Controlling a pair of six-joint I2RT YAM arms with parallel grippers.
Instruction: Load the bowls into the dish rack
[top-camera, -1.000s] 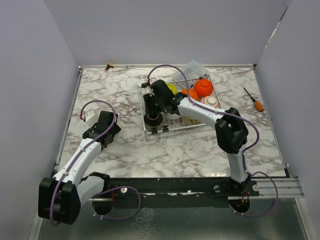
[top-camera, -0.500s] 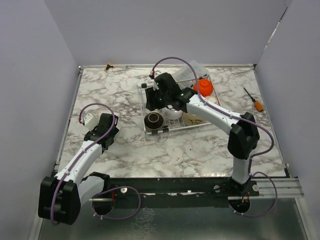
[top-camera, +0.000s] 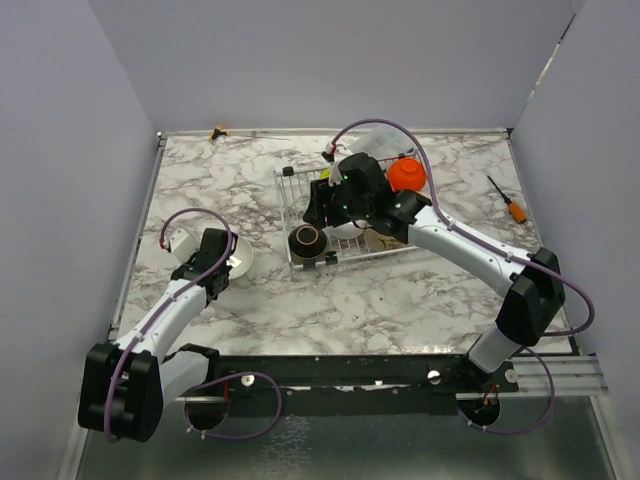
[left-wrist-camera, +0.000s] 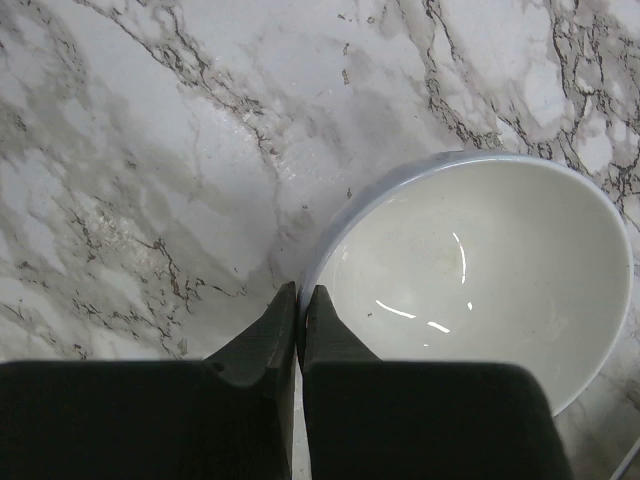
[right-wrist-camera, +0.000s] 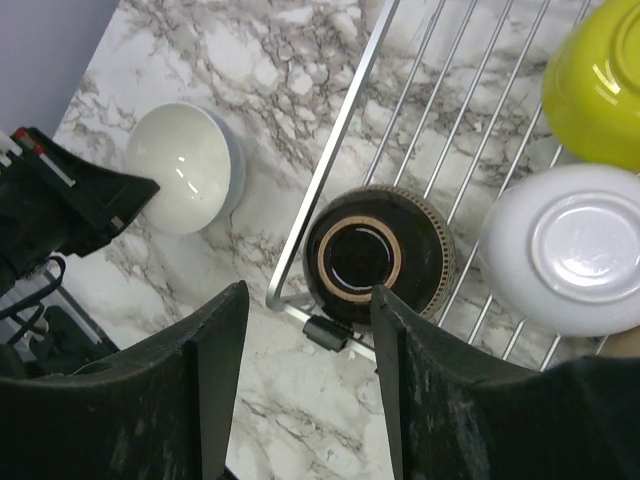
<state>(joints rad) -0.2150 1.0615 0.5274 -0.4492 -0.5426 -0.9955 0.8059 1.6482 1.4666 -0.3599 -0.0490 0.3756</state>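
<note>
White-grey marble-pattern tabletop (top-camera: 400, 300) w/ dark grey veins, slight sheen. Plain pale lavender-grey walls on 3 sides: back wall (top-camera: 330, 60), left wall (top-camera: 60, 150), right wall (top-camera: 590, 150), meeting in straight vertical corners. Thin metal trim (top-camera: 270, 132) runs along tabletop's far edge, similar strips down both sides. Black bar (top-camera: 340, 368) spans near edge; silver slotted rail (top-camera: 560, 375) sits at its right end. Below that, a dull grey metal surface (top-camera: 380, 440). Light is even & diffuse, shadows soft & short
</note>
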